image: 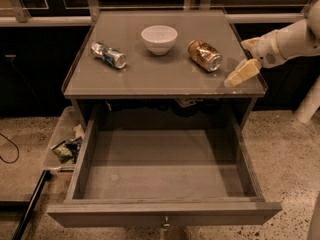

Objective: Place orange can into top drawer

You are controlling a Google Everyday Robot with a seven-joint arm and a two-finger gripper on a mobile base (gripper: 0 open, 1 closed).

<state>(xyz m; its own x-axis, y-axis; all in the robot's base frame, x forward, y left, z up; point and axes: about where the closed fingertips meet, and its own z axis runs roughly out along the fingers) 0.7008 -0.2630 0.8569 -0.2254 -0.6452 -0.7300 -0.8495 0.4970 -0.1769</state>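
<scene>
- Camera view, from above and in front: orange can (205, 55) on its side on the grey tabletop (160, 79), toward the right rear, silver end turned to the front right, body slightly dented.
- Not in the top drawer (160, 171), which stands wide open below the tabletop: flat grey bottom, low side walls, small knob (164, 221) at the middle of the front panel.
- Just left of the can and apart from it: a white bowl (159, 39), upright, near the middle rear of the tabletop.
- Further left, well apart from the bowl: a silver-and-blue can (108, 54), also on its side, lying at a slant.
- Gripper (242, 73) to the right of the orange can, near but not touching, over the tabletop's right front corner, cream-coloured, pointing down and left; fingers apart.
- Pale arm (287, 38) reaching in from the right edge of the view.
- Tabletop smooth and matte grey with a faint sheen.
- Left of the drawer, low by the floor: a clear plastic bin (52, 151) with crumpled wrappers (67, 149) inside.
- Floor (287, 149) of speckled pale stone; a dark cable (9, 151) looping over it at far left, a black bar (30, 204) slanting at lower left.
- Behind the table: dark cabinet fronts and a pale horizontal rail (45, 20); at the right edge, a white post (310, 104) slanting down to the floor.
</scene>
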